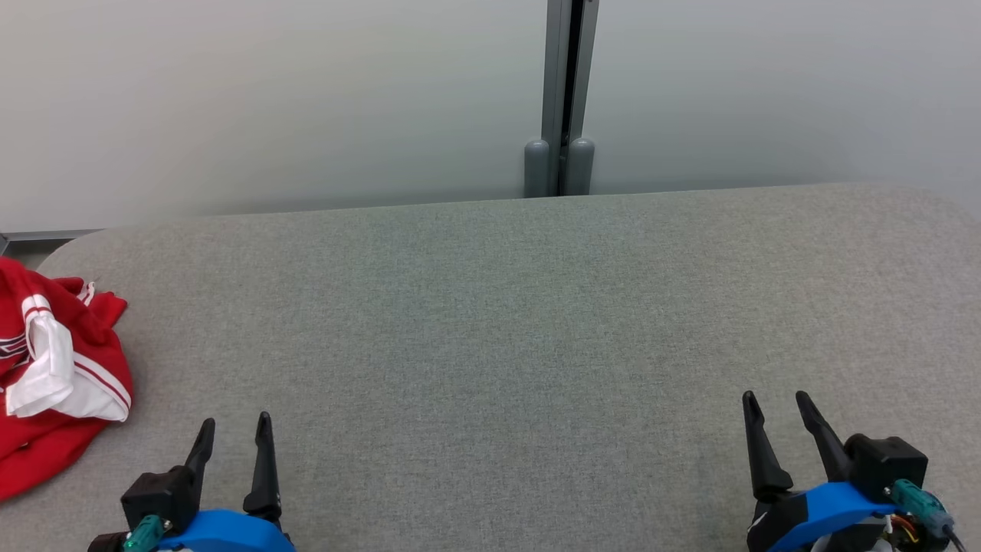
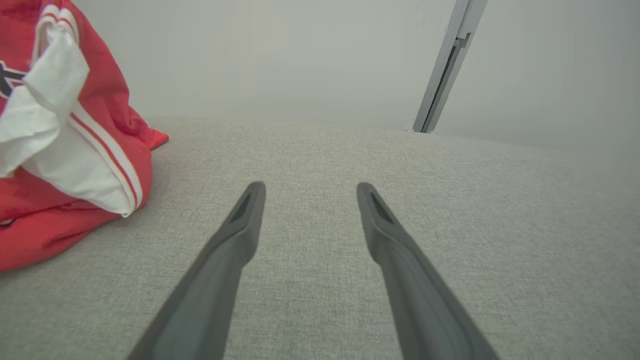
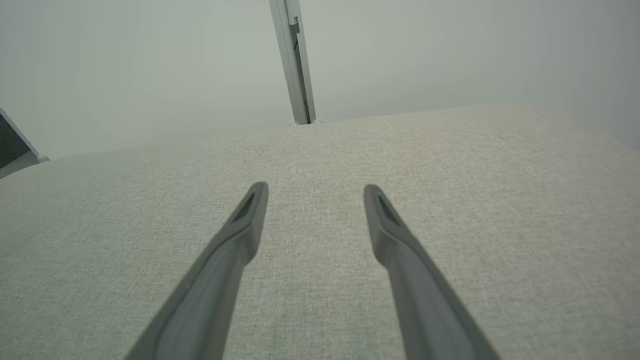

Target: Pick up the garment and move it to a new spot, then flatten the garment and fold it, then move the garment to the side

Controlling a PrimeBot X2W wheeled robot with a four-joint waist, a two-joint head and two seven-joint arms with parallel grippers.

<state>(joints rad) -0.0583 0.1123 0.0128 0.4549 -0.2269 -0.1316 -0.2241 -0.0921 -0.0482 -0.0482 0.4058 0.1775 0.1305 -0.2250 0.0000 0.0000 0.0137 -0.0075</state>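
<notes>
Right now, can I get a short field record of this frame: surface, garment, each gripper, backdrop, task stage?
surface: grey fabric-covered table
garment: crumpled red garment with white trim, bunched up at the table's left end, not flattened or folded
left gripper: open, holding nothing, close to the garment but apart from it
right gripper: open, holding nothing, above the table's right part
backdrop: pale wall panels joined by a grey metal post
task stage: garment not yet picked up
</notes>
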